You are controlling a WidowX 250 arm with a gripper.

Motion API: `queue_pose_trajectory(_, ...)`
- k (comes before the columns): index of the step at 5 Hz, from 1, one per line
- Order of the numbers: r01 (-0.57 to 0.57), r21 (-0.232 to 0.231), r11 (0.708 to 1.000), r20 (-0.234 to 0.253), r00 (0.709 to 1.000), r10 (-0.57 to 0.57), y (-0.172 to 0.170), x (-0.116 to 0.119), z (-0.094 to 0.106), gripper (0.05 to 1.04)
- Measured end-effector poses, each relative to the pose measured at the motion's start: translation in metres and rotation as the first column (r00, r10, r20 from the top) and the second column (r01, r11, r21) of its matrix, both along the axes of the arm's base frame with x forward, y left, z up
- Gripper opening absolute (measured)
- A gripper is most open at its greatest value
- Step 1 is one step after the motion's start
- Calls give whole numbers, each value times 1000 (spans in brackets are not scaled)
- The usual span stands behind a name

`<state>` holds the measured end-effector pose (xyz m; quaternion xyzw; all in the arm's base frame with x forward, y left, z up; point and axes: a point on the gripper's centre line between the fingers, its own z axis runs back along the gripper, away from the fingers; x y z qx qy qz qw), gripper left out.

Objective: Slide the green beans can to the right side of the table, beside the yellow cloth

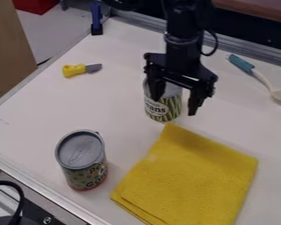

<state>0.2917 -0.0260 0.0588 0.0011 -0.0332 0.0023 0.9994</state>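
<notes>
Green-striped can (161, 112) stands close by the spread pincer (175, 107).

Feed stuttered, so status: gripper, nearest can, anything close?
Gripper open, down at green can. Can upright. Yellow cloth, one corner close by can's base.

I watch through a fixed camera set above the table (119, 101), angled down at a slant and facing the arm (182, 37), which enters at the top edge. It's close enough that the tabletop takes up most of my view, from the yellow cloth (189, 180), nearer me than the fingers (194, 102), to the rail (248, 49) beyond them.
</notes>
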Motion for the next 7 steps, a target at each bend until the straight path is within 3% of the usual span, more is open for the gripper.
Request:
queue_pose_trajectory(1, -4, 30, 1000, -35, 999, 5, 18, -12, -3, 999)
queue_pose_trajectory(2, 63, 45, 997, -73, 996, -59, 40, -20, -6, 999)
queue_pose_trajectory(3, 205, 104, 973, -89, 976, -197, 67, -17, -2, 999)
queue_pose_trajectory(4, 393, 172, 903, -110, 919, -379, 84, -13, -6, 999)
queue_pose_trajectory(5, 604, 190, 774, -142, 797, -587, 91, -6, -12, 999)
queue_pose_trajectory(6, 715, 223, 663, -175, 698, -694, 98, 9, -19, 999)
queue_pose_trajectory(7, 752, 247, 611, -190, 656, -730, 98, 27, -29, 999)
